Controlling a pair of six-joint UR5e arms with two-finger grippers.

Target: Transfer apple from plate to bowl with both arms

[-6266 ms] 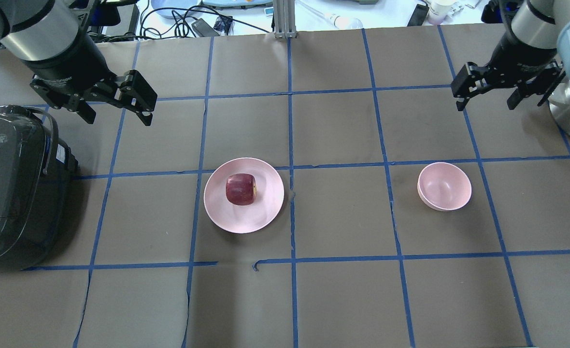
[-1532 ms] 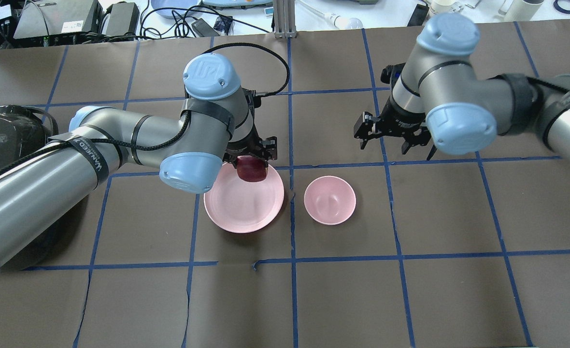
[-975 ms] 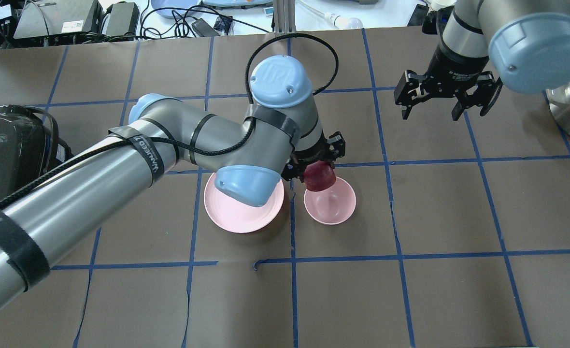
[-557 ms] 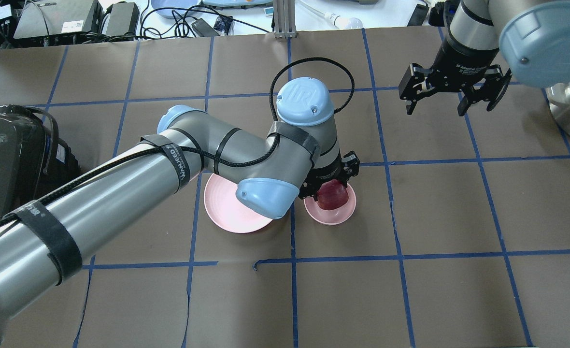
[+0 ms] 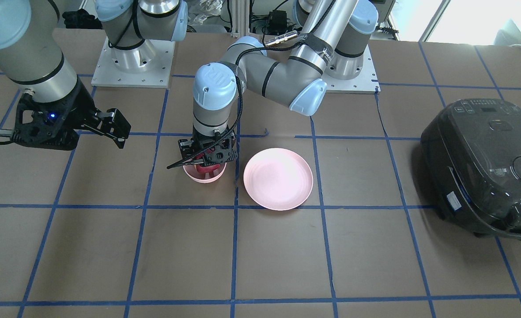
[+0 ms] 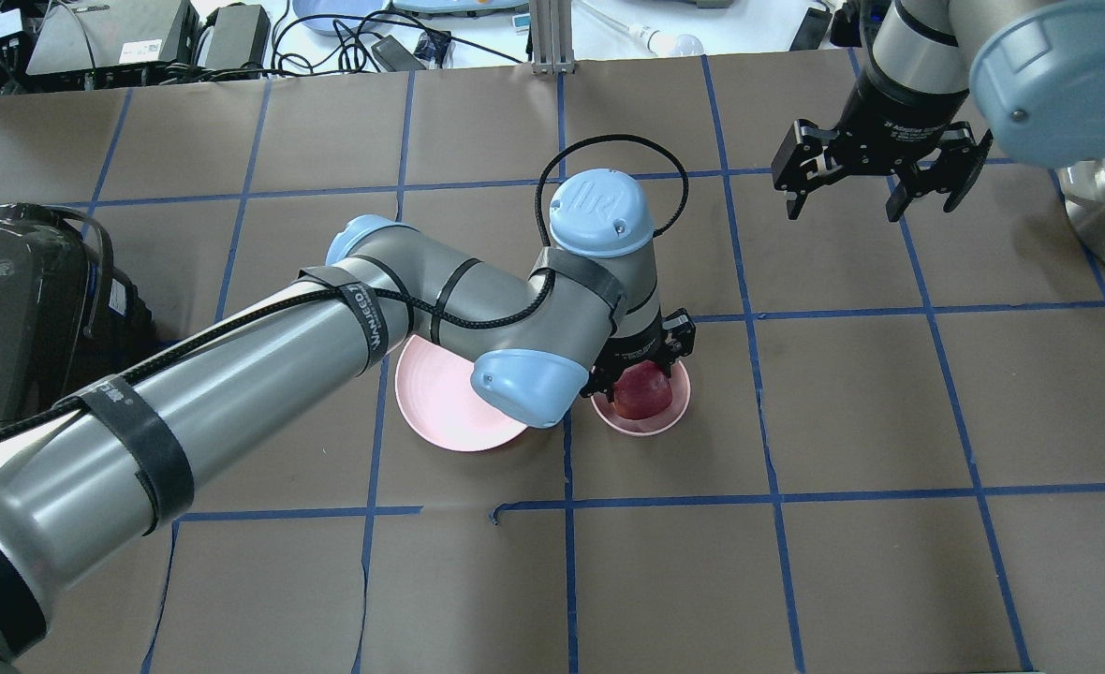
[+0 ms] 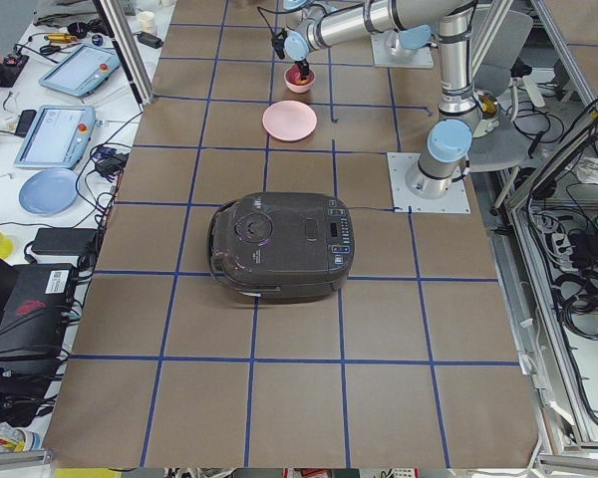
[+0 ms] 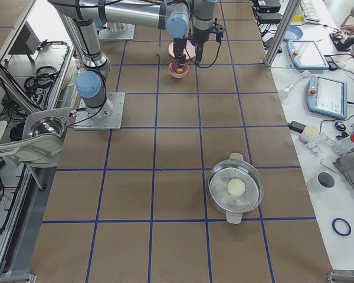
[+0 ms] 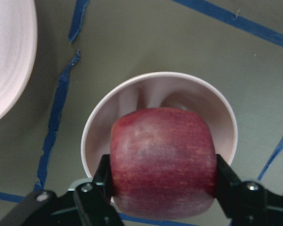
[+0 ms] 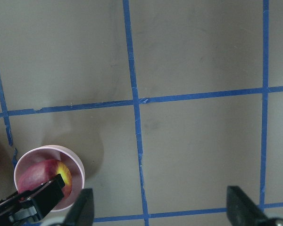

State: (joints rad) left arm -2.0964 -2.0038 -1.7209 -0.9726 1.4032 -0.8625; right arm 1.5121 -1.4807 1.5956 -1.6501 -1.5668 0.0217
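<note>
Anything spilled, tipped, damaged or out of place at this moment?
Nothing stands out. The left claw grips the dark red apple inside the upright small pink bowl. The flat pink plate beside it lies level and bare. The right claw hangs open and empty.

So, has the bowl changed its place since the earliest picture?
Yes. In the overhead view the bowl went left, across a blue tape line, and now stands close beside the plate.
</note>
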